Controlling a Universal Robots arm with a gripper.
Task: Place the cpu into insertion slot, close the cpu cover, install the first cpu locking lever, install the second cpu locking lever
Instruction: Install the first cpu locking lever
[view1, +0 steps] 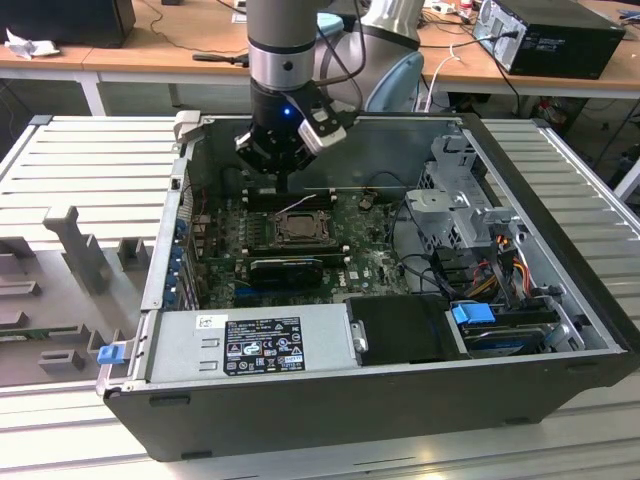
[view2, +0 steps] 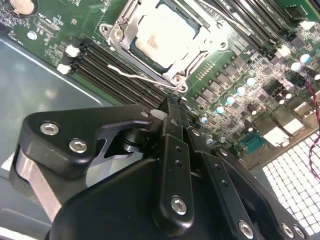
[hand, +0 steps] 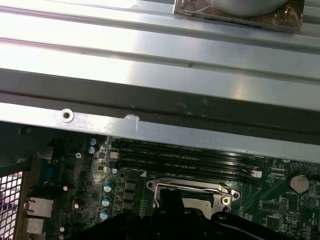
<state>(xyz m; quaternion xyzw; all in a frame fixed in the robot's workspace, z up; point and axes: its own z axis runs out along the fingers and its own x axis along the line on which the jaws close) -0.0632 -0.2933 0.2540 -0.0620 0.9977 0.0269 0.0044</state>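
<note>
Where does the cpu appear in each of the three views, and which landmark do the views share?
Exterior view: the cpu lies mid-motherboard, below the claw.
Second wrist view: pale square inside the cpu cover.
First wrist view: a sliver beside the claw's black body.
Shared landmark: the long black memory slots beside the socket.

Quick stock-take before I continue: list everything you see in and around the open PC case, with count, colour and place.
cpu: one, pale silver, seated in the socket.
cpu cover: one, silver frame, lying around the cpu.
locking lever: one seen clearly, silver wire, standing off the socket edge beside the memory slots.
memory slots: several, black, alongside the socket.
motherboard: one, green, on the case floor.
PC case: one, black, open, on the ribbed metal table.
power supply: one, grey, near edge of the case.
gripper: one, black, above the board beside the socket.
</note>
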